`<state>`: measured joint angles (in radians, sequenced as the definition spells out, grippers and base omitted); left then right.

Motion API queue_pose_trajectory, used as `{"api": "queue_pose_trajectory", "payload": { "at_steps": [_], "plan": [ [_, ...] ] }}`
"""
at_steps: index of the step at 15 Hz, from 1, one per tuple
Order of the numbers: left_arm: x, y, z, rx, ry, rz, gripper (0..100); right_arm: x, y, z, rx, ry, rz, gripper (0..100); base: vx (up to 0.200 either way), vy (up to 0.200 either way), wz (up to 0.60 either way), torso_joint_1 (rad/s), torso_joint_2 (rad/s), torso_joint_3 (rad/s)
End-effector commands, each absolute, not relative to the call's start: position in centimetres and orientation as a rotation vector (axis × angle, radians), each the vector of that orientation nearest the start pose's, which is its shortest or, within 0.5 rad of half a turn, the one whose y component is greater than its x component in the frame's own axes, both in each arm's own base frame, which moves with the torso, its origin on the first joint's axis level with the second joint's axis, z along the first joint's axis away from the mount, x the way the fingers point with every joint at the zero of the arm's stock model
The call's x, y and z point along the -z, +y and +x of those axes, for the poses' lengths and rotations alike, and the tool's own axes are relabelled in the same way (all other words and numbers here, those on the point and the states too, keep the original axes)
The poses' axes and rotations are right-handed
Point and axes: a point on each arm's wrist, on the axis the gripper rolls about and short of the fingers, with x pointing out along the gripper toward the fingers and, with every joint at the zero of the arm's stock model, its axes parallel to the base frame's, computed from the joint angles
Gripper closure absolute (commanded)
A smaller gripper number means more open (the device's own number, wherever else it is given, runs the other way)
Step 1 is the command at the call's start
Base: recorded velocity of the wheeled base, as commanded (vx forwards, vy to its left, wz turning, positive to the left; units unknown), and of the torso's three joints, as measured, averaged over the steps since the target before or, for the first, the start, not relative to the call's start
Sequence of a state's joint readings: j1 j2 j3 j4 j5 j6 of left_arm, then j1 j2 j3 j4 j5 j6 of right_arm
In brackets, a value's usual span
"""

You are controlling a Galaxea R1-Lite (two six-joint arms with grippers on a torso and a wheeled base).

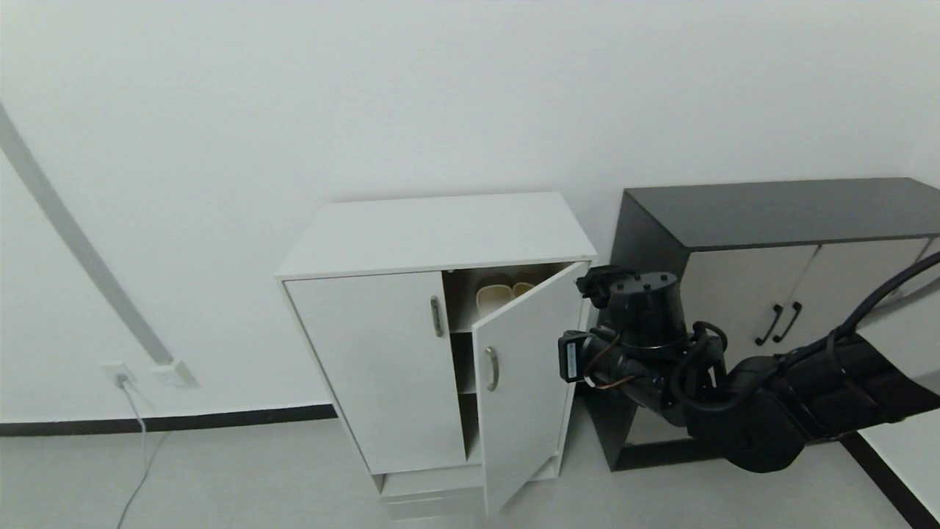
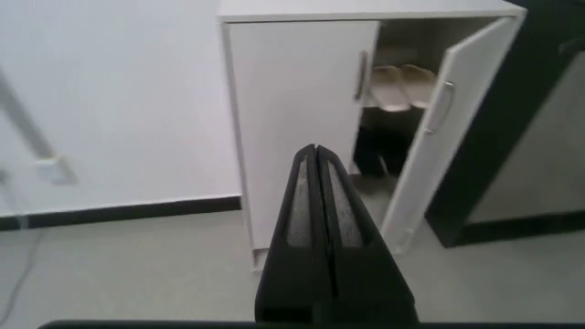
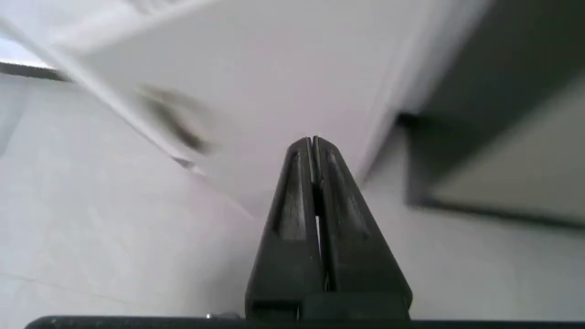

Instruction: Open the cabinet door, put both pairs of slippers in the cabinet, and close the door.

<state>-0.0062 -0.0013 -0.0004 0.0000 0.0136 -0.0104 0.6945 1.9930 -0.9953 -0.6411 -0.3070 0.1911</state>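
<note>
My left gripper [image 2: 315, 151] hangs well back from the white cabinet [image 1: 440, 231], facing it, fingers pressed together on nothing. I see the cabinet's left door [image 1: 378, 364] shut and its right door [image 1: 525, 382] swung partway out, and through the gap a pair of pale slippers [image 1: 503, 294] sits on the top shelf. My right gripper [image 1: 596, 283] is just beside the top hinge-side corner of the open door, fingers closed and empty, with the dark sideboard [image 1: 771, 213] to its right.

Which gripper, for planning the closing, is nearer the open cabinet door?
Right: the right gripper is beside the door, outer side; left gripper is farther back, facing the cabinet.
</note>
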Motion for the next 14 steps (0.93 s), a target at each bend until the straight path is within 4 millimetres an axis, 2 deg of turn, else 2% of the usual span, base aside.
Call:
{"api": "queue_pose_trajectory", "payload": {
  "at_steps": [1,5,9,10,14],
  "plan": [
    [-7.5,0.0,-2.3,-0.008,0.0,-0.011,100,-13.1,23.5,29.3,-0.358,0.339,0.021,100,0.0,0.0,0.0,0.0,0.0,0.0],
    [-7.5,0.0,-2.3,-0.008,0.0,-0.011,100,-12.6,22.9,28.8,-0.399,0.259,0.005,100,0.0,0.0,0.0,0.0,0.0,0.0],
    [-7.5,0.0,-2.3,-0.008,0.0,-0.009,100,-12.9,22.2,28.1,-0.414,0.255,0.013,100,0.0,0.0,0.0,0.0,0.0,0.0],
    [-7.6,0.0,-2.3,-0.008,-0.002,-0.008,100,-12.6,21.0,26.7,-0.484,0.276,0.016,100,0.0,0.0,0.0,0.0,0.0,0.0],
    [-7.5,0.0,-2.3,-0.006,0.0,-0.006,100,-11.8,19.6,24.7,-0.536,0.288,0.016,100,0.0,0.0,0.0,0.0,0.0,0.0]
  ]
}}
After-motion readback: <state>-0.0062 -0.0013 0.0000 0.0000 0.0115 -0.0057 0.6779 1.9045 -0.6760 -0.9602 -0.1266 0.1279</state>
